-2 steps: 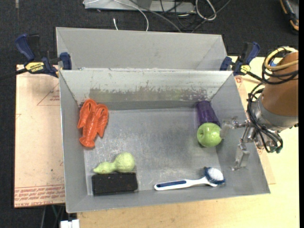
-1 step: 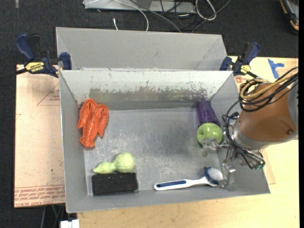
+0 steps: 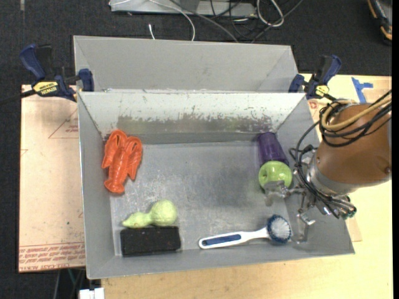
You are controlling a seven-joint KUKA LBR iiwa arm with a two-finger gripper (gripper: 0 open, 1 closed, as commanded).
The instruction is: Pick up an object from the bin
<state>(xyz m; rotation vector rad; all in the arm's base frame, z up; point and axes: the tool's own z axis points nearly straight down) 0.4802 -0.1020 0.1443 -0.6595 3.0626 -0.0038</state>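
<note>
Your gripper sits low in the bin's right end, tight against the right wall. It is between the green ball and the bristle head of the brush. Cables and the wrist crowd the view there, but the jaws look parted, with only bare floor between them, so it has hold of nothing.

Nothing is picked yet, and two things are within reach, which is the first risk. If you close where you are, one finger may clip the ball and the other the brush head, and you would grip neither properly.

The ball is round and rests against the purple tube in the corner. An off-centre pinch would likely squirt it out along the wall or wedge it harder against the tube.

The brush lies flat, with its handle pointing left. Taken by the head, it would probably swing or slip out as you lift.

The wall is the other worry. There is little room on that side, so a finger could scrape or jam on the slope as you descend.

The lobster, the pale gourd and the black block lie well apart at the left end and will not interfere. Choose one target and centre on it before you close.
</note>
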